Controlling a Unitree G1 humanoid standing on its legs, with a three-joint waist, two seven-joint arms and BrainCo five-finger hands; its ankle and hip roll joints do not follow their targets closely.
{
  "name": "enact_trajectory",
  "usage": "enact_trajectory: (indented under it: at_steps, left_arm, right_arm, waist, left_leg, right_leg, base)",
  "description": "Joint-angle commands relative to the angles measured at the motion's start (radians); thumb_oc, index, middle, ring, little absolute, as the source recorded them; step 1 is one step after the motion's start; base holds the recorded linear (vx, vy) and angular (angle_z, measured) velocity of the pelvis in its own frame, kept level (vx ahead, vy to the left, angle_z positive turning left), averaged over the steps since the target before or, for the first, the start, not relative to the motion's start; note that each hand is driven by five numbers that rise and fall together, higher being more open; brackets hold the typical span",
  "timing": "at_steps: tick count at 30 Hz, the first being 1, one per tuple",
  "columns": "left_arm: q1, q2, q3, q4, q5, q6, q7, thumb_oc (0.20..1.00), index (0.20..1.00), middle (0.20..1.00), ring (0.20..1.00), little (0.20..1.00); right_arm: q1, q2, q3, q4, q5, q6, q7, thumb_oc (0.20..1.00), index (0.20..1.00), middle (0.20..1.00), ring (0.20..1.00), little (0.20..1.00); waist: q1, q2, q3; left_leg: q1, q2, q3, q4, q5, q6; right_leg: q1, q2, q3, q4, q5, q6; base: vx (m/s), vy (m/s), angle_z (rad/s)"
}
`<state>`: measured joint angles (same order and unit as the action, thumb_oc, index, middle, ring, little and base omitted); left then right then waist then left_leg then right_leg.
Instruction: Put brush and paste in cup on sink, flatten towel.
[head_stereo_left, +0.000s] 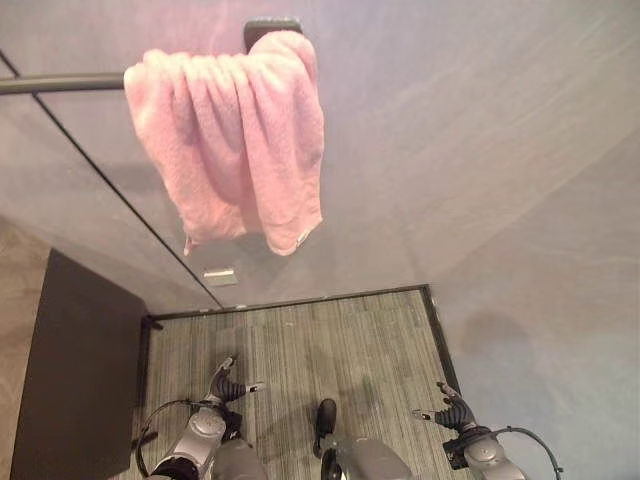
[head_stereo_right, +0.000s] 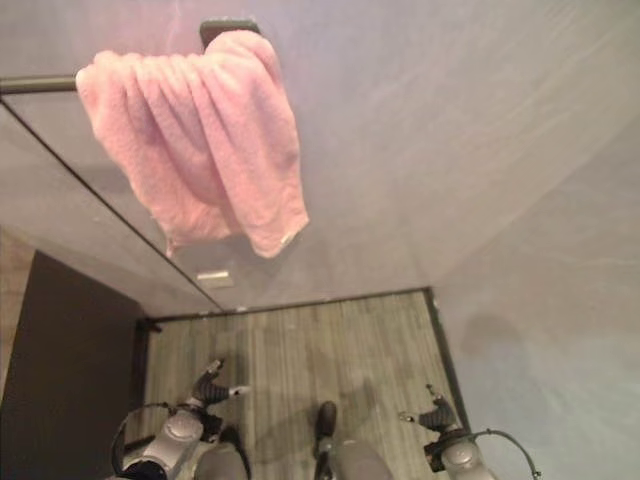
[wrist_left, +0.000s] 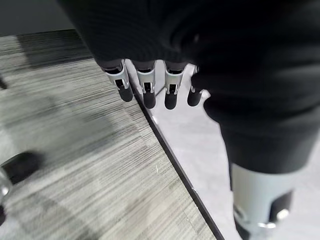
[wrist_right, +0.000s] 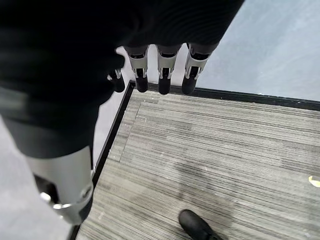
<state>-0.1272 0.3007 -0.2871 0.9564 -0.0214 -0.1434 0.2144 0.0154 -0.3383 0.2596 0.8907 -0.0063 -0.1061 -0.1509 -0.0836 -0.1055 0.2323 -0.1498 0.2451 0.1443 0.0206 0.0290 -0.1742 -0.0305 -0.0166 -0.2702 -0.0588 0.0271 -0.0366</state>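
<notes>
A pink towel (head_stereo_left: 235, 140) hangs bunched and crumpled over a dark bar (head_stereo_left: 60, 83) on the grey wall, gathered near the bar's end bracket (head_stereo_left: 270, 25). My left hand (head_stereo_left: 228, 385) hangs low over the floor, far below the towel, its fingers (wrist_left: 145, 90) relaxed and holding nothing. Lower right, my right hand (head_stereo_left: 452, 410) is also down by the floor, with its fingers (wrist_right: 162, 75) straight and empty.
Grey striped flooring (head_stereo_left: 330, 340) lies below, edged by a black skirting strip (head_stereo_left: 435, 330) along the grey walls. A dark panel (head_stereo_left: 80, 370) stands at the left. A small white plate (head_stereo_left: 219, 275) sits on the wall under the towel.
</notes>
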Motion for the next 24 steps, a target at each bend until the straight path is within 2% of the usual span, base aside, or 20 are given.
enact_trajectory:
  at_steps: [1, 2, 3, 6, 8, 10, 13, 15, 18, 21, 23, 24]
  left_arm:
    - [-0.006, 0.044, -0.004, -0.019, 0.011, -0.031, 0.020, 1.000, 1.000, 1.000, 1.000, 1.000]
    - [-0.005, 0.049, -0.010, -0.014, 0.023, -0.031, 0.016, 1.000, 1.000, 1.000, 1.000, 1.000]
    - [-0.005, 0.049, -0.010, -0.014, 0.023, -0.031, 0.016, 1.000, 1.000, 1.000, 1.000, 1.000]
    - [0.014, 0.060, -0.022, 0.006, 0.068, -0.033, 0.007, 1.000, 1.000, 1.000, 1.000, 1.000]
    - [0.016, 0.060, -0.023, 0.011, 0.075, -0.035, 0.010, 1.000, 1.000, 1.000, 1.000, 1.000]
    - [0.022, 0.056, -0.024, 0.012, 0.081, -0.038, 0.026, 1.000, 1.000, 1.000, 1.000, 1.000]
    - [0.032, 0.048, -0.009, 0.018, 0.073, -0.038, 0.035, 1.000, 1.000, 1.000, 1.000, 1.000]
    - [0.040, 0.043, -0.001, 0.025, 0.062, -0.040, 0.033, 1.000, 1.000, 1.000, 1.000, 1.000]
    - [0.057, 0.046, -0.004, 0.015, 0.078, -0.049, 0.044, 1.000, 1.000, 1.000, 1.000, 1.000]
    - [0.069, 0.055, 0.004, 0.000, 0.077, -0.054, 0.062, 1.000, 1.000, 1.000, 1.000, 1.000]
    - [0.071, 0.059, 0.001, -0.017, 0.079, -0.054, 0.066, 1.000, 1.000, 1.000, 1.000, 1.000]
    - [0.081, 0.065, 0.008, -0.054, 0.069, -0.056, 0.067, 1.000, 1.000, 1.000, 1.000, 1.000]
  right_arm:
    - [0.009, -0.042, -0.010, 0.010, -0.008, -0.020, -0.021, 1.000, 1.000, 1.000, 1.000, 1.000]
    - [-0.004, -0.039, -0.013, 0.014, -0.002, -0.019, -0.023, 1.000, 1.000, 1.000, 1.000, 1.000]
    - [-0.004, -0.039, -0.013, 0.014, -0.002, -0.019, -0.023, 1.000, 1.000, 1.000, 1.000, 1.000]
    - [-0.019, -0.005, -0.029, 0.012, 0.003, -0.017, -0.026, 1.000, 1.000, 1.000, 1.000, 1.000]
    - [-0.023, -0.001, -0.019, 0.003, -0.017, -0.017, -0.031, 1.000, 1.000, 1.000, 1.000, 1.000]
    - [-0.038, -0.001, 0.010, -0.023, -0.087, -0.020, -0.064, 1.000, 1.000, 1.000, 1.000, 1.000]
    - [-0.033, 0.003, 0.016, -0.048, -0.095, -0.022, -0.067, 1.000, 1.000, 1.000, 1.000, 1.000]
    - [-0.036, 0.009, 0.022, -0.052, -0.101, -0.027, -0.071, 1.000, 1.000, 1.000, 1.000, 1.000]
    - [-0.024, 0.005, 0.028, -0.096, -0.102, -0.040, -0.079, 1.000, 1.000, 1.000, 1.000, 1.000]
    - [-0.036, 0.001, 0.054, -0.111, -0.122, -0.041, -0.075, 1.000, 1.000, 1.000, 1.000, 1.000]
    - [-0.046, 0.007, 0.062, -0.095, -0.123, -0.036, -0.076, 1.000, 1.000, 1.000, 1.000, 1.000]
    - [-0.058, 0.000, 0.069, -0.092, -0.110, -0.037, -0.067, 1.000, 1.000, 1.000, 1.000, 1.000]
  waist:
    - [0.002, 0.050, -0.039]
    - [0.001, 0.051, -0.039]
    - [0.001, 0.051, -0.039]
    - [-0.016, 0.057, -0.052]
    - [-0.015, 0.056, -0.053]
    - [-0.011, 0.059, -0.045]
    - [-0.010, 0.064, -0.041]
    - [-0.014, 0.069, -0.034]
    - [-0.019, 0.065, -0.043]
    - [0.002, 0.044, -0.048]
    - [0.008, 0.036, -0.046]
    - [0.027, 0.015, -0.053]
  left_leg:
    - [0.008, -0.009, 0.009, 0.011, 0.094, 0.033]
    - [0.013, -0.028, 0.002, 0.040, 0.071, 0.044]
    - [0.012, -0.028, 0.002, 0.041, 0.071, 0.044]
    - [0.059, -0.103, 0.060, 0.049, 0.001, 0.098]
    - [0.065, -0.116, 0.075, 0.047, -0.007, 0.108]
    - [0.082, -0.149, 0.092, 0.038, -0.025, 0.137]
    - [0.104, -0.162, 0.099, 0.017, -0.029, 0.154]
    - [0.110, -0.168, 0.088, 0.015, -0.032, 0.162]
    - [0.118, -0.176, 0.075, 0.005, -0.034, 0.159]
    - [0.110, -0.154, 0.052, 0.007, -0.039, 0.144]
    - [0.103, -0.149, 0.048, 0.024, -0.039, 0.141]
    - [0.089, -0.148, 0.039, 0.035, -0.036, 0.130]
  right_leg:
    - [0.012, -0.119, 0.054, 0.145, -0.075, 0.182]
    - [0.007, -0.131, 0.072, 0.172, -0.071, 0.185]
    - [0.007, -0.131, 0.072, 0.172, -0.071, 0.185]
    - [-0.017, -0.192, 0.137, 0.243, -0.017, 0.218]
    - [-0.028, -0.202, 0.144, 0.259, 0.001, 0.226]
    - [-0.058, -0.230, 0.155, 0.316, 0.065, 0.240]
    - [-0.074, -0.233, 0.153, 0.372, 0.088, 0.239]
    - [-0.096, -0.204, 0.165, 0.425, 0.082, 0.233]
    - [-0.091, -0.181, 0.191, 0.345, 0.068, 0.231]
    - [-0.097, -0.213, 0.154, 0.199, 0.088, 0.242]
    - [-0.083, -0.220, 0.132, 0.191, 0.097, 0.248]
    - [-0.047, -0.230, 0.117, 0.142, 0.096, 0.251]
  base:
    - [0.23, 0.415, -0.53]
    - [0.10, 0.216, -0.40]
    - [0.15, 0.353, -0.34]
    - [0.15, 0.469, -0.11]
    - [0.06, 0.307, -0.32]
    - [0.04, 0.270, -0.25]
    - [0.03, 0.189, -0.05]
    - [0.03, 0.168, 0.01]
    - [0.05, 0.030, 0.03]
    - [0.03, -0.169, 0.02]
    - [0.01, -0.134, 0.23]
    - [0.01, -0.165, 0.44]
